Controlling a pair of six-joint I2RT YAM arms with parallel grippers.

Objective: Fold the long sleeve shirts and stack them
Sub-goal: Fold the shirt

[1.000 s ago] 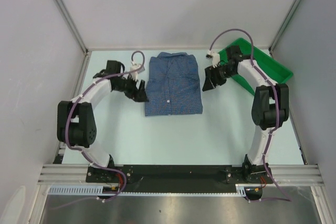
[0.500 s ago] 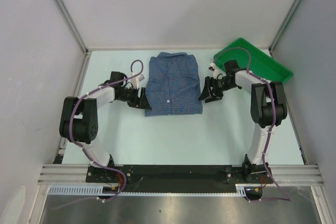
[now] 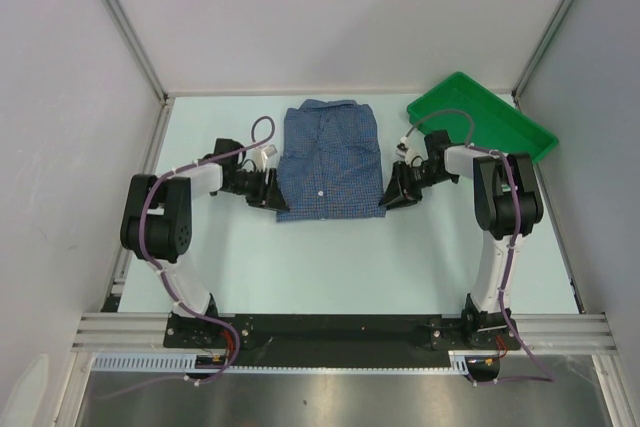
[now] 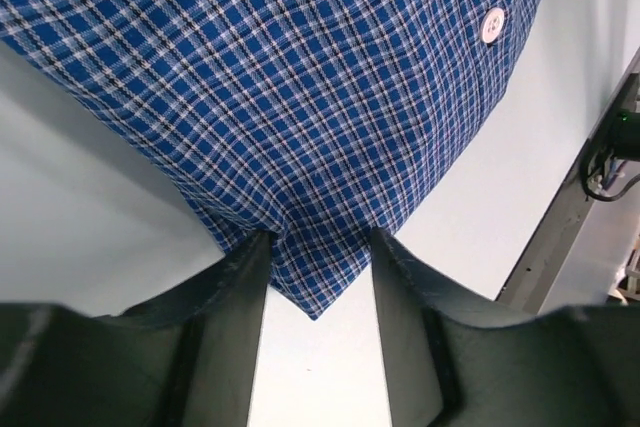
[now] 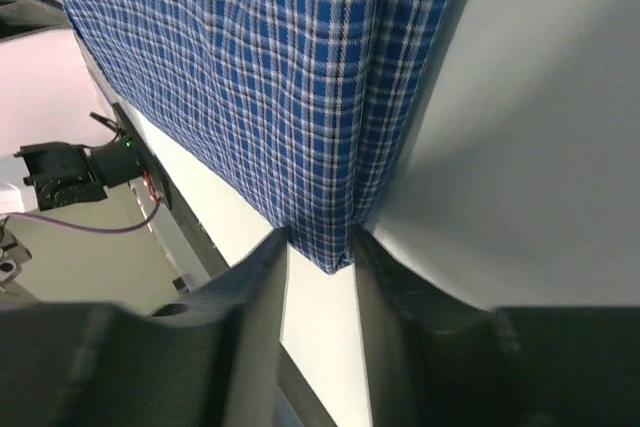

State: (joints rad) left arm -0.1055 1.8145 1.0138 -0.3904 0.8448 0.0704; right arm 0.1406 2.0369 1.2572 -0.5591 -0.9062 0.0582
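Note:
The long sleeve shirt (image 3: 330, 162), blue with a fine white check, lies folded into a rectangle on the table, collar at the far end. My left gripper (image 3: 272, 192) is at its near left corner. In the left wrist view that corner (image 4: 318, 282) pokes between the narrowed jaws (image 4: 320, 237), lying flat and unbunched. My right gripper (image 3: 392, 195) is at the near right corner. There the folded edge (image 5: 335, 237) fills the gap between the jaws (image 5: 320, 239), and both fingers touch the cloth without squeezing it.
A green plastic tray (image 3: 500, 119) sits at the back right, just behind the right arm. White walls enclose the pale table (image 3: 330, 267) on three sides. A black rail with the arm bases (image 3: 330, 332) runs along the near edge.
Both arms have come down and toward me along the shirt's sides to its near corners. Both pairs of jaws have narrowed around those corners. The shirt has not moved.

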